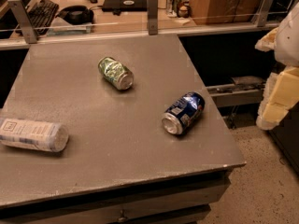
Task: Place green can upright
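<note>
The green can lies on its side on the grey table, in the far middle part, its silver end facing the front right. It is slightly dented, with green and pale patterned sides. My gripper shows as pale yellow and white parts at the right edge of the view, off the table's right side and well away from the green can. It holds nothing that I can see.
A blue can lies on its side at the right of the table. A white labelled cylinder lies at the left edge. Behind a railing with metal posts is a desk with a keyboard, headphones and a cardboard box.
</note>
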You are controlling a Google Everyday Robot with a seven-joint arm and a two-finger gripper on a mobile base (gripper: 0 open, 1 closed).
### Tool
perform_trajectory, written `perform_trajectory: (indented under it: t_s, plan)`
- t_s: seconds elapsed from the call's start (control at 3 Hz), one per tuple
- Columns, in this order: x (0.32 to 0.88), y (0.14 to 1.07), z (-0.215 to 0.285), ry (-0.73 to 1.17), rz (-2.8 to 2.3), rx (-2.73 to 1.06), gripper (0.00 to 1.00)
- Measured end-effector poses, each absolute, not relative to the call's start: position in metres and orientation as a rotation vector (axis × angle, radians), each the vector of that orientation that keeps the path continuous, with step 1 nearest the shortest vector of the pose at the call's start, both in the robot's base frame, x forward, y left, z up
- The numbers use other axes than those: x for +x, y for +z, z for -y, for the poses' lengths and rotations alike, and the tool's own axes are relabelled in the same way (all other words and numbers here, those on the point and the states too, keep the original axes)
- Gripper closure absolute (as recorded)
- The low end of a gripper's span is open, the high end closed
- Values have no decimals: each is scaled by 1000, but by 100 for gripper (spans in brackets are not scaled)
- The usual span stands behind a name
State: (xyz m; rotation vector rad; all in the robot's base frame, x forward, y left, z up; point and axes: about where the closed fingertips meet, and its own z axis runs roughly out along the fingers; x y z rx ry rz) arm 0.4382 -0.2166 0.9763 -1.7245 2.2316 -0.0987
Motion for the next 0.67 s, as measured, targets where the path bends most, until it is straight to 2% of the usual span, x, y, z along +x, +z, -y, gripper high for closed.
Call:
perform_trajectory:
  t_s: [0.67]
  plan:
    - [442, 977, 208, -74, -2214, -1722, 0]
